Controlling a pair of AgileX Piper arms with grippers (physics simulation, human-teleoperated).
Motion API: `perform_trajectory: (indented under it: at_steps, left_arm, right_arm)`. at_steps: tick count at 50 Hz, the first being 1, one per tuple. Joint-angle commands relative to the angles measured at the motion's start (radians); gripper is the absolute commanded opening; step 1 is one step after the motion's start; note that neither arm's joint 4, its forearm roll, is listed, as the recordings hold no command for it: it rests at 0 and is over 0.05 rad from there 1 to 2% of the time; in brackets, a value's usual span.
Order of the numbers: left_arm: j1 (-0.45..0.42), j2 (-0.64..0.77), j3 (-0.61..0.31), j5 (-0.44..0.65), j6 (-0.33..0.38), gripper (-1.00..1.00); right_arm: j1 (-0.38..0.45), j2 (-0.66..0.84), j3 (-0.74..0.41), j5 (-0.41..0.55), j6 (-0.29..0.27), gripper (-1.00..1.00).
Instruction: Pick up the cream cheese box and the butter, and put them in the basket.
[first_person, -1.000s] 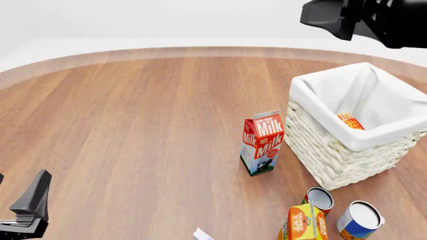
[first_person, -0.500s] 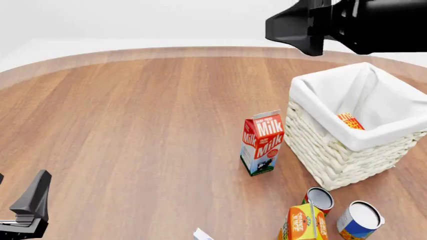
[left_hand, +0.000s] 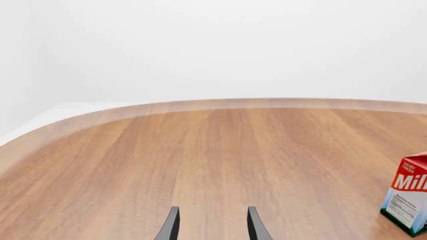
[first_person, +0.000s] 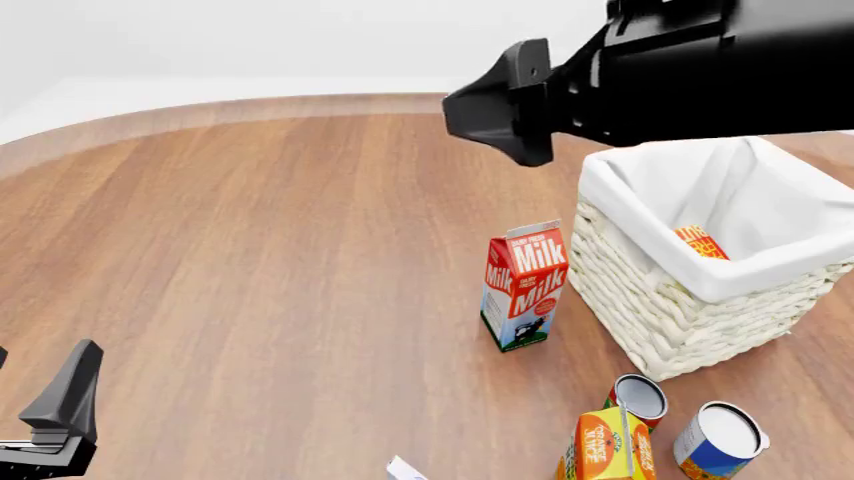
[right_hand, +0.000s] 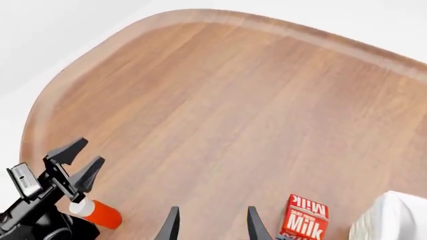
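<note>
Red bottle: only its white cap, at the table's (first_person: 267, 250) near edge, left of the orange juice carton (first_person: 607, 447). Cream cheese box: nowhere on the table, most likely already in the basket, and no gripper close to it.

Left gripper (left_hand: 212, 210): low at the near left, fingers spread, nothing between them. Same pose as a second ago.

Two cans (first_person: 641, 398) (first_person: 721, 440) by the juice, milk carton (first_person: 525, 285) a little further on, upright, just beside the basket (first_person: 667, 300). None shifted.

Butter (first_person: 699, 243): down inside the basket against the cloth lining, only an orange-yellow end showing. Probably finished with, judging by where it lies.

Right gripper (right_hand: 213, 210): fingers parted and empty. Swung within the last second from high beyond the basket's far right side to over the middle of the table, looming larger in the front view. Likely heading over the milk carton by the basket.
</note>
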Motion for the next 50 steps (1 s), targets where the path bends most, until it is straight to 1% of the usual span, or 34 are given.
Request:
perform_trajectory:
  at_steps: [1, 2, 3, 5, 10, 21, 25, 31, 39, 50]
  left_arm:
    - [0.000, 0.000, 0.000, 0.000, 0.000, 1.00]
    - [0.000, 0.000, 0.000, 0.000, 0.000, 1.00]
    - [0.000, 0.000, 0.000, 0.000, 0.000, 1.00]
    - [0.000, 0.000, 0.000, 0.000, 0.000, 1.00]
    - [0.000, 0.000, 0.000, 0.000, 0.000, 1.00]
    - [0.000, 0.000, 0.000, 0.000, 0.000, 1.00]
    - [0.000, 0.000, 0.000, 0.000, 0.000, 1.00]
    - [0.000, 0.000, 0.000, 0.000, 0.000, 1.00]
    - [0.000, 0.000, 0.000, 0.000, 0.000, 1.00]
    - [0.000, 0.000, 0.000, 0.000, 0.000, 1.00]
  right_arm:
    - [0.046, 0.040, 0.006, -0.013, 0.002, 1.00]
    - [0.053, 0.045, 0.009, -0.017, 0.004, 1.00]
    - [0.068, 0.052, 0.008, -0.020, 0.022, 1.00]
    - [0.071, 0.056, 0.010, -0.022, 0.014, 1.00]
    - [0.086, 0.078, 0.000, -0.021, 0.017, 1.00]
    - [0.149, 0.142, 0.016, -0.039, 0.031, 1.00]
    - [0.165, 0.152, 0.019, -0.042, 0.038, 1.00]
    - [0.201, 0.179, 0.053, -0.064, 0.065, 1.00]
    - [0.210, 0.190, 0.103, -0.076, 0.089, 1.00]
    - [0.211, 0.197, 0.089, -0.043, 0.078, 1.00]
